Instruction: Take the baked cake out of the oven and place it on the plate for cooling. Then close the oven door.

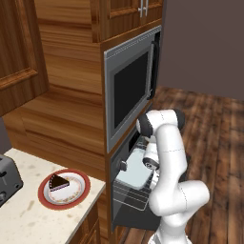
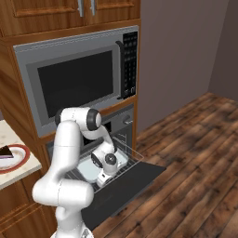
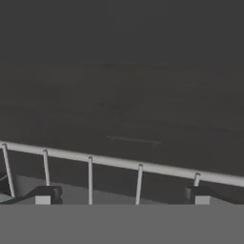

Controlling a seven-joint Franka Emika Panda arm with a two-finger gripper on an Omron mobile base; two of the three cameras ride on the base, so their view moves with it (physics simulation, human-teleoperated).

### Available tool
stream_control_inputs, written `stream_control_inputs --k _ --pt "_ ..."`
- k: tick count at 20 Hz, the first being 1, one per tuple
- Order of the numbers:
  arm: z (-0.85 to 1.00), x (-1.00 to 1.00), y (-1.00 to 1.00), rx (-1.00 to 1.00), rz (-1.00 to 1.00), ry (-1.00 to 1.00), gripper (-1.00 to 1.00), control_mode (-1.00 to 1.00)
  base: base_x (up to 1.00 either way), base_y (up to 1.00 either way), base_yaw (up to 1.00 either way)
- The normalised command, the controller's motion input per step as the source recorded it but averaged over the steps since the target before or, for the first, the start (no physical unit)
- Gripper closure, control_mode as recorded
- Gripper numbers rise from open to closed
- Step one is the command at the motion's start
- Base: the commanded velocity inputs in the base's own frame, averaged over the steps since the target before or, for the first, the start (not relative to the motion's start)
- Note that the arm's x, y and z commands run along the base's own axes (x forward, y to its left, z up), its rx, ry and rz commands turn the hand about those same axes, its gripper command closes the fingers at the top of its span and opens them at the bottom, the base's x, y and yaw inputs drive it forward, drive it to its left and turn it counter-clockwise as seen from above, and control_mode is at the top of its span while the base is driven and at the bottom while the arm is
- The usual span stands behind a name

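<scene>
A grey microwave (image 2: pixel 81 76) with a black window and a side keypad (image 2: pixel 130 58) sits above the gripper, set in wood cabinetry (image 1: pixel 66 109). Well off to the gripper's left — on a speckled pale counter (image 1: pixel 28 219) — stands a grey toaster (image 1: pixel 8 178). Wood plank flooring (image 2: pixel 195 158) spreads below and to its right.

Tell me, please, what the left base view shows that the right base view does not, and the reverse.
The left base view alone shows the toaster at the counter's left edge and the whole plate, with the baked cake sitting on it entire.

The right base view alone shows the microwave's keypad face-on and the full spread of the lowered oven door; there the plate is cut off at the left edge.

Both show the microwave, the open oven with its wire rack pulled out, a pale tray on it, and the arm reaching down over the rack.
</scene>
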Motion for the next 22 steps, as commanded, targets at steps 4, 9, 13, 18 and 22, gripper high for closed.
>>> stream_control_inputs --k 4,9,13,18,22 --pt "-0.24 0.41 0.22 0.07 0.01 -0.22 -1.0 -1.0 0.0 0.0 0.0" --pt "-0.13 0.42 0.25 0.07 0.02 -0.3 -1.0 -1.0 0.0 0.0 0.0" --pt "-0.09 0.36 0.23 0.07 0.0 -0.3 -1.0 -1.0 0.0 0.0 0.0" --pt "-0.02 0.31 0.1 0.05 0.0 -0.26 -1.0 -1.0 0.0 0.0 0.0" --pt "0.68 -0.07 -0.38 0.04 -0.04 -0.04 -1.0 -1.0 0.0 0.0 0.0"
